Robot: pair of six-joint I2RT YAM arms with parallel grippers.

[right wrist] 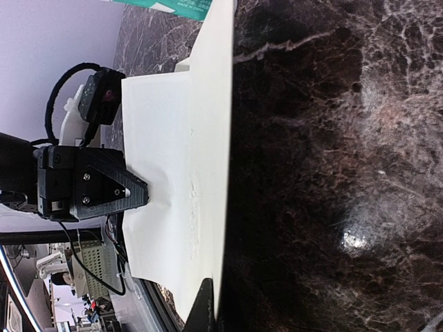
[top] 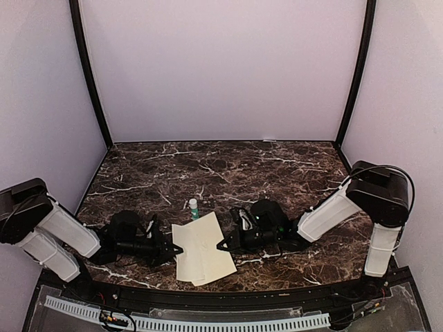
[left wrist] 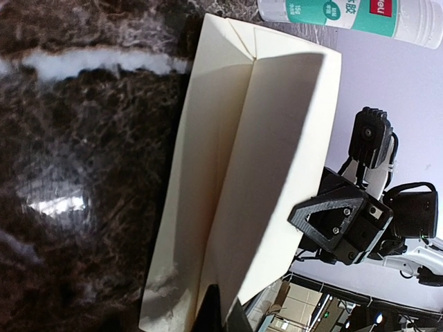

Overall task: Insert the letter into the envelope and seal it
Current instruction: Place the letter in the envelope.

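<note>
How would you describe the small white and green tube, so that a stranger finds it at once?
Start at the dark marble table and find the cream papers near the middle of its front edge. Just beyond their far edge sits the tube. It alone is white with a teal-green label, and rounded, unlike the pale sheets.

**Far half open, near centre crowded**

The far half of the dark brown, white-veined marble counter (top: 228, 162) is bare up to the pale lilac back wall (top: 221, 69). At near centre a pale cream paper envelope (top: 204, 249) is held bent and partly raised. A white glue stick with a green label (top: 194, 208) sits just beyond its far edge. The black left gripper (top: 176, 250) and black right gripper (top: 221, 245), jaws closed, lie low on either side with their tips at the envelope's edges, blocking approach from the sides. From above, the envelope's middle is uncovered.
</note>
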